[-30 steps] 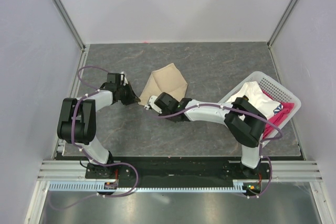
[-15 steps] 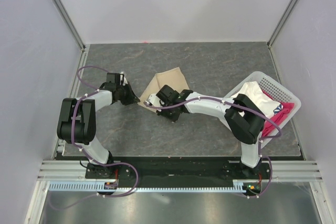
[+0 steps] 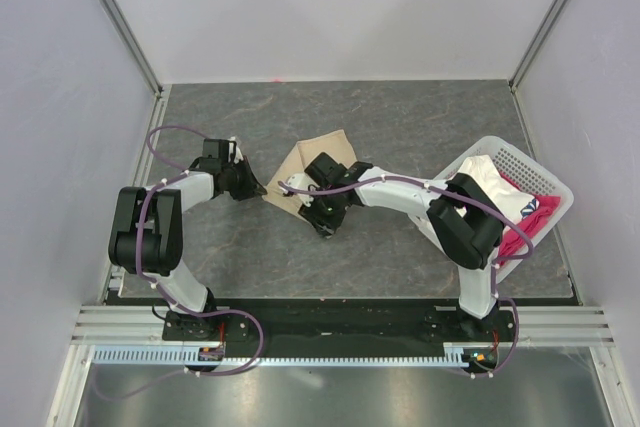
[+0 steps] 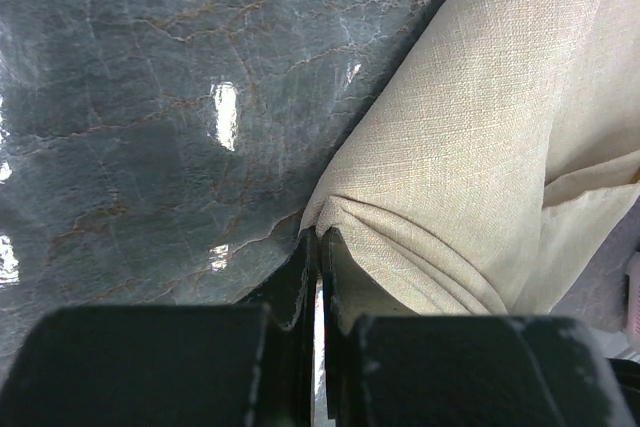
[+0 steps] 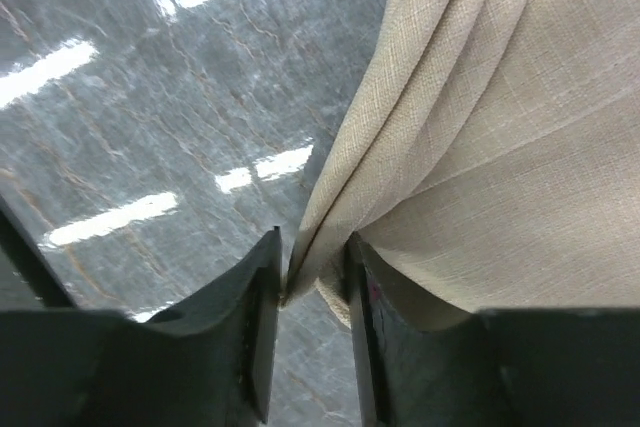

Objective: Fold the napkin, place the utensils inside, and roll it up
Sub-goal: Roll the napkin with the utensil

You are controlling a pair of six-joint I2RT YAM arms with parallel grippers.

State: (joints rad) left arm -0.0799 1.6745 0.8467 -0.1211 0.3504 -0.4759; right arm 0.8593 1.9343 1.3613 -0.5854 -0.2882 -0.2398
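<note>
Top external: plain beige-tan cloth napkin (image 3: 318, 145) lies partly folded, mid-frame. Left gripper (image 4: 318, 242) is clenched on its corner. Right gripper (image 5: 312, 267) has jaws parted, cloth edge loose between. Folding looks under way; utensil unseen; placing and rolling remain.

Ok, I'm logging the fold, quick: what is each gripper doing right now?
Left gripper: closed, pinching a corner of the napkin.
Right gripper: open, with the napkin's folded edge loose between the jaws, not clamped.
</note>
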